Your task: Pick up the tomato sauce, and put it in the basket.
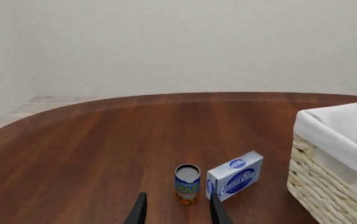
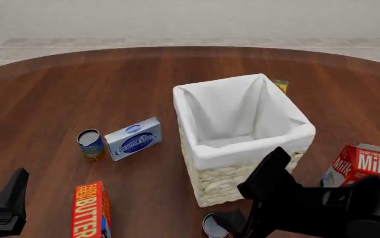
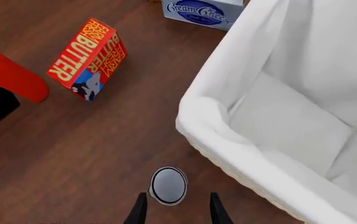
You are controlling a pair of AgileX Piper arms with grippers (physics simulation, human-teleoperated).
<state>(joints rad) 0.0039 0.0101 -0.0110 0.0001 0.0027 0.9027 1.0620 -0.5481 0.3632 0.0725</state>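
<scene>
Where the wooden counter meets the near corner of the basket, the tomato sauce stands upright, a small can showing its silver-grey top. The right fingers hang spread just above it, one on either side, gripping nothing. The left fingers are also parted and empty. There are two cans, one basket, one butter box, one cream cheese box and one milk carton.

butter box: "BUTTER" | milk carton: "Milk" | cream cheese box: "Cream Cheese"
</scene>
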